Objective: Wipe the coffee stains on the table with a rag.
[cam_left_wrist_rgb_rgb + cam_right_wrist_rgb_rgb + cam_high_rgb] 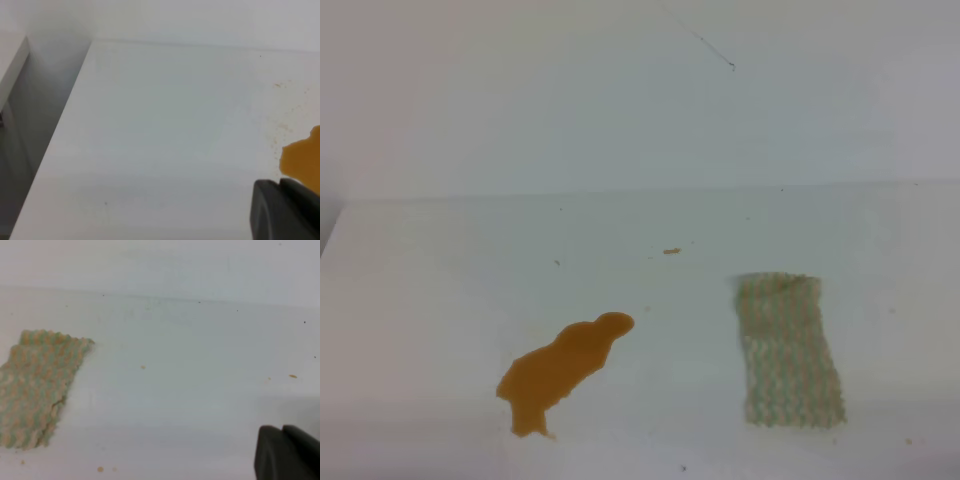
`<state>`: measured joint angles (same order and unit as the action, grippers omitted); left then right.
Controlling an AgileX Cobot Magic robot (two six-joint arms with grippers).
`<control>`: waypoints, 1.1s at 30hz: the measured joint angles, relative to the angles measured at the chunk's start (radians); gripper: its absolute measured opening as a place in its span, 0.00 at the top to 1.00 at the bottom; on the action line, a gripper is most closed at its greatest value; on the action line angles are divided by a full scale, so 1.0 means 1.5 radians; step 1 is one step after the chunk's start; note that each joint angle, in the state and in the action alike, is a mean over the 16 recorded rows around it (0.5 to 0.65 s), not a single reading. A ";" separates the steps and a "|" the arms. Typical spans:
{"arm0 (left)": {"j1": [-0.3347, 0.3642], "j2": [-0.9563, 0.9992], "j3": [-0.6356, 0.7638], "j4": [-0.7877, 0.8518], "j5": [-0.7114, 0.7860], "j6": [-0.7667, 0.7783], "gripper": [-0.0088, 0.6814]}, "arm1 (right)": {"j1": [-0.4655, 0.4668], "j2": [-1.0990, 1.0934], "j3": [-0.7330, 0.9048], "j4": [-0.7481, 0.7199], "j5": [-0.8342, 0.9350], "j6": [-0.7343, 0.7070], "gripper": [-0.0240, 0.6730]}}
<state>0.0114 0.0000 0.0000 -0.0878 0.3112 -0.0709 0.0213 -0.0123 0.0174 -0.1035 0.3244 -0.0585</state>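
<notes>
The table (440,280) carries a small brown crumb (672,251) just past its middle, a few dark specks, and fine brown spatter dots beside the spill in the left wrist view. Nothing lies between the coffee stains (563,367) and the rag (788,350); bare white surface separates them.

In the high view the stains sit at about 7 o'clock from the middle of the picture, a glossy orange-brown blotch running from lower left up to the right. The rag lies flat at about 4 o'clock, well apart from the stains, its far edge slightly rumpled.

Neither arm shows in the high view. The left gripper (285,210) appears only as a dark tip in the lower right corner of its wrist view, just beside the near end of the stains; whether its jaws are spread or pressed together cannot be told. The right gripper (286,452) is likewise a dark tip at 5 o'clock in its wrist view, jaws pressed together and holding nothing, well apart from the rag at 9 o'clock.

The table's left edge drops off beside a grey gap; its far edge meets a pale wall (620,90).
</notes>
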 joint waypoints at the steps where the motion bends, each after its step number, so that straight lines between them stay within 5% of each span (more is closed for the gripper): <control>1: 0.000 0.000 0.000 0.000 0.000 0.000 0.99 | 0.000 0.001 -0.001 0.000 0.001 0.000 0.97; 33: 0.000 -0.001 0.002 0.000 -0.001 0.000 0.99 | 0.000 0.008 -0.012 0.000 0.005 0.000 0.97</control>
<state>0.0114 -0.0017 0.0023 -0.0878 0.3103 -0.0709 0.0211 0.0000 0.0000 -0.1035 0.3313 -0.0587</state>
